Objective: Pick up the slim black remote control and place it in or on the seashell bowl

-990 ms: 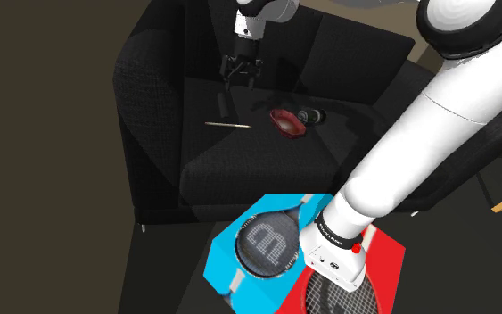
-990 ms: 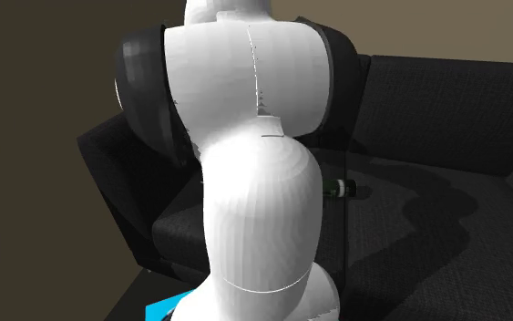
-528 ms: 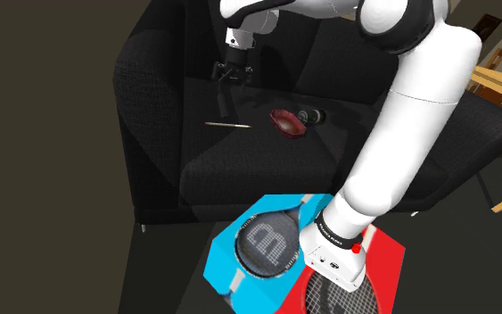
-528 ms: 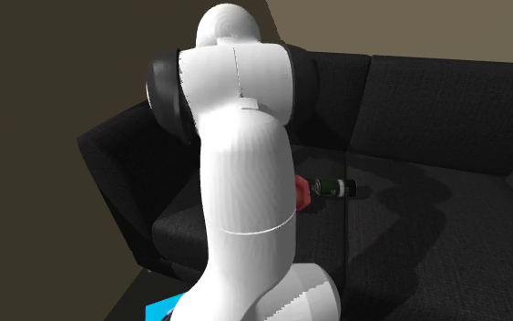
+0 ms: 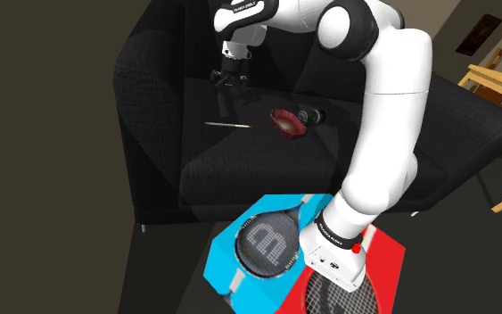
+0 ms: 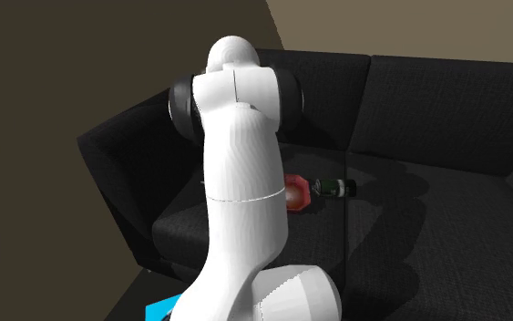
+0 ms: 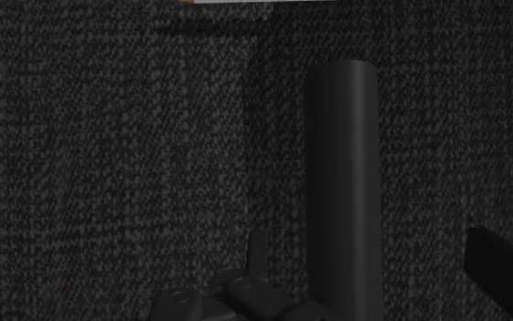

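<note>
Dark sofa fabric (image 7: 108, 182) is seen beneath the spread gripper (image 5: 228, 80); the black remote (image 7: 341, 182) lies seemingly untouched between its jaws. If gripped off-centre, it may be twisted loose before the red bowl (image 5: 287, 122) is reached.

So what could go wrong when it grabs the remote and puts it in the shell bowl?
The remote lies off-centre inside the open hand, so it may twist or slip when grabbed. It is long and the red bowl looks small, so it might tip out. The bottle beside the bowl could get bumped and roll.
</note>
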Available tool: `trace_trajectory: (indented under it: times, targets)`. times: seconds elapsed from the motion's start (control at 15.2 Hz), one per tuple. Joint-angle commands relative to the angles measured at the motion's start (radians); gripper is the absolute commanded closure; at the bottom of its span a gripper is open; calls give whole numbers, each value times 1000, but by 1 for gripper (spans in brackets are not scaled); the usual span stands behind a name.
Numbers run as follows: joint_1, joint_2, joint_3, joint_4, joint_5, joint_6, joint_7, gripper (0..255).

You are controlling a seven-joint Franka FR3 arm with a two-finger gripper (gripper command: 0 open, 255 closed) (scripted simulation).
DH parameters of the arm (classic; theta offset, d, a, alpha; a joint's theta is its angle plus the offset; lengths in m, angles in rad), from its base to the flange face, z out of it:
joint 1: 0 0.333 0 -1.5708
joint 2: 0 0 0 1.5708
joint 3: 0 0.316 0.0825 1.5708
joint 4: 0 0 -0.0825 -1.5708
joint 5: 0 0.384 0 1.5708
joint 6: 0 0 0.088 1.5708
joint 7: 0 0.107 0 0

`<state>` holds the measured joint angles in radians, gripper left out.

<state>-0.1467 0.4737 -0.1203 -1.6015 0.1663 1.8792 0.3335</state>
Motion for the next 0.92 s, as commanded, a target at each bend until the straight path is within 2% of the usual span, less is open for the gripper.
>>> trace_trajectory:
  times: [0.0,0.26,0.79,0.86]
  targets:
    - [2,8,1,-17,3,25,2,0]
    - [5,21,4,-60,8,81,-2,0]
    - [5,21,4,-60,8,81,-2,0]
    - [5,21,4,-60,8,81,-2,255]
